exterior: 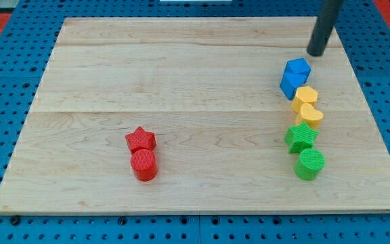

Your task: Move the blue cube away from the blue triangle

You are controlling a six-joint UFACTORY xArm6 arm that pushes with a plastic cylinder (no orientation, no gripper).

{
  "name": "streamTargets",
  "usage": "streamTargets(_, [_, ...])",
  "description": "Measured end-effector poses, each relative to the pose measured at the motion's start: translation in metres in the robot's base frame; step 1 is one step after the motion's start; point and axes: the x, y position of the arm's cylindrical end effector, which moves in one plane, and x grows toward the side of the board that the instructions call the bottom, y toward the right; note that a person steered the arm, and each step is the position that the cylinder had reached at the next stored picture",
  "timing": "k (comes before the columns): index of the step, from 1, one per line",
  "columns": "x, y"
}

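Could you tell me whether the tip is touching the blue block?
Apart. The camera view shows bare wood between my tip and the blue block, which lies toward the view's bottom-left of it.

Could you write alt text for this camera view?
A dark rod's tip rests just above-right of a blue cube on a wooden board, heading a column of yellow, green blocks; two red blocks sit left.
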Motion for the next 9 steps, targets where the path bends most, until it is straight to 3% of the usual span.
streamTargets(1, [0.043, -0.051])
streamTargets(3, [0.048, -0.176])
streamTargets(4, [0.049, -0.200])
streamTargets(6, [0.008, -0.157])
streamTargets(8, [0.004, -0.072])
streamTargets(9, [-0.038, -0.060])
